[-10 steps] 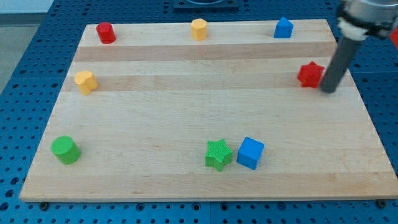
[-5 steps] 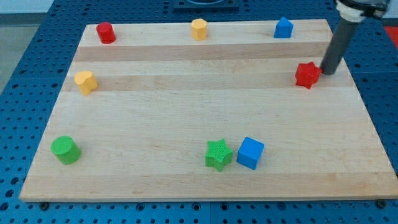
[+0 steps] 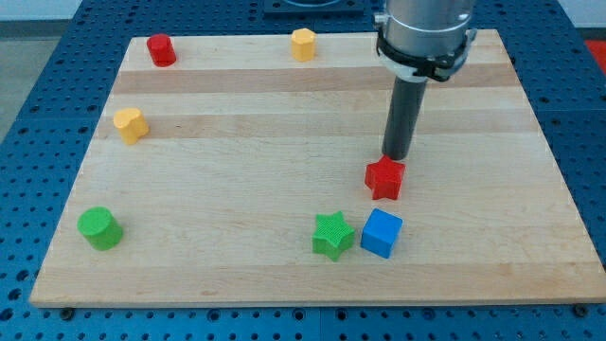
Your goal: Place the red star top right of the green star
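The red star (image 3: pixel 384 178) lies right of the board's middle, up and to the right of the green star (image 3: pixel 332 235). My tip (image 3: pixel 395 156) stands just above the red star, at its upper edge and touching or nearly touching it. A blue cube (image 3: pixel 382 233) sits right beside the green star, directly below the red star. The rod and arm hide the blue block that stood at the top edge.
A red block (image 3: pixel 161 49) and an orange block (image 3: pixel 303 44) sit along the top edge of the wooden board (image 3: pixel 237 152). A yellow block (image 3: pixel 131 124) is at the left, a green cylinder (image 3: pixel 99 228) at the lower left.
My tip swung from the red star's right side to above it and pushed the star from the right edge down and left, to a spot above the blue cube.
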You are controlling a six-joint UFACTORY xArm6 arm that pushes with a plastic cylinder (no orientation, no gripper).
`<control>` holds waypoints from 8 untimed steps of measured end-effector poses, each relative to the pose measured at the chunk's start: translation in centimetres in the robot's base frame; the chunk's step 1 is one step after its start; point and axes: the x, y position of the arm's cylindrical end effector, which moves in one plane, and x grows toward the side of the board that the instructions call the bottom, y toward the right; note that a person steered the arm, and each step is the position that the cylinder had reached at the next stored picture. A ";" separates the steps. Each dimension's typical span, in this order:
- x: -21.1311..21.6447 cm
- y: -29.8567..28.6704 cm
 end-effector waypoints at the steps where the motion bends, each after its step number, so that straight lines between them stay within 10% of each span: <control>1: 0.6 -2.8; 8: 3.2 0.9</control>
